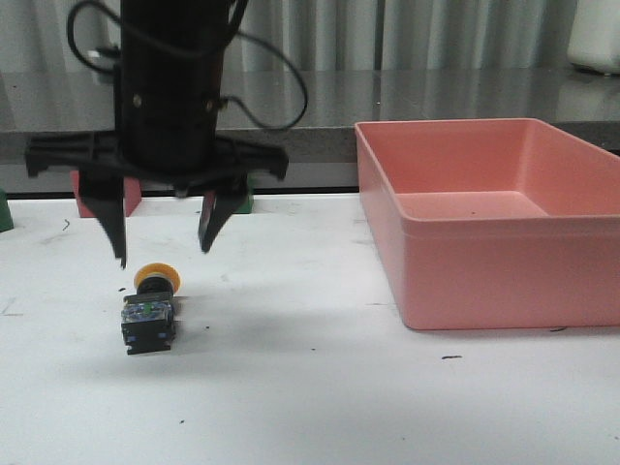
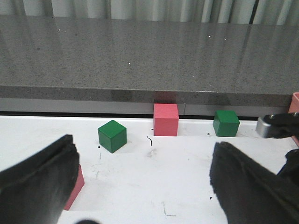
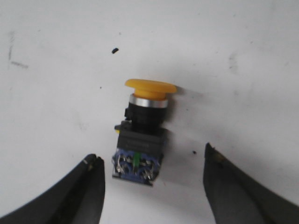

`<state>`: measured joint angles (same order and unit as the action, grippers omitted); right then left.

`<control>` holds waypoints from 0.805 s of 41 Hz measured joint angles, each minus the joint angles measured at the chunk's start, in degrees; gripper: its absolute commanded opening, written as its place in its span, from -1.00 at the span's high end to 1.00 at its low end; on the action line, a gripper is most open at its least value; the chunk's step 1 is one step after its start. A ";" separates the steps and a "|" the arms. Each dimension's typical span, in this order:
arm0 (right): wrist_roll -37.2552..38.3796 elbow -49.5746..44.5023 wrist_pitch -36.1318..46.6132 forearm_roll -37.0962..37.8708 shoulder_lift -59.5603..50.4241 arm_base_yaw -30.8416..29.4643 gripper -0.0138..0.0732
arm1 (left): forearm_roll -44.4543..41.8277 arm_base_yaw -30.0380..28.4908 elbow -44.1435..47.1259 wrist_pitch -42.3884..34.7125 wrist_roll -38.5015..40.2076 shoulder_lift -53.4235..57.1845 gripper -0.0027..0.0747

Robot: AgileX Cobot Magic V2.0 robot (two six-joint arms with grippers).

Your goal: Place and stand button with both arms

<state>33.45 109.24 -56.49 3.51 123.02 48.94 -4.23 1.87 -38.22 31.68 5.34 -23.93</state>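
**A:** In the front view, how is the arm posing?

**B:** The right gripper (image 1: 163,254) is hanging fingers-down over the white table (image 1: 320,387), well to the left of the pink bin (image 1: 484,223). Its fingers are standing apart and gripping nothing.

**A:** And the button (image 1: 150,305)?

**B:** It is lying on its side on the table, just under those fingertips and well left of the bin. Its long axis is running front to back. The yellow cap is pointing away from the camera and the clear block base is facing it.

**A:** What is the left wrist view showing?

**B:** The left gripper (image 2: 145,143) is reaching level over the table with its fingers spread wide and empty. It is facing a red cube (image 2: 166,119) flanked by two green cubes (image 2: 112,136) (image 2: 226,123).

**A:** The right wrist view?

**B:** The right gripper (image 3: 150,156) is looking straight down. The button (image 3: 142,128) is lying between the open fingers, touching neither, with its base end nearest them and its cap pointing away.
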 measured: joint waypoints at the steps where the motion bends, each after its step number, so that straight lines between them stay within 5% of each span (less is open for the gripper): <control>1: -2.74 0.00 -0.95 0.26 -1.08 0.00 -0.42 | 0.00 0.00 0.00 0.00 0.00 0.00 -0.53; 15: -26.40 -5.62 -11.89 0.52 -22.15 0.00 -0.42 | 0.00 0.00 0.00 0.00 0.00 0.00 -0.53; 33: -31.03 -39.33 1.12 0.52 -63.55 0.00 -0.42 | 0.00 0.00 0.00 0.00 0.00 0.00 -0.53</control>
<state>2.42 69.91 -55.36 4.02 59.47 48.94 -4.23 1.87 -38.22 31.68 5.34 -23.93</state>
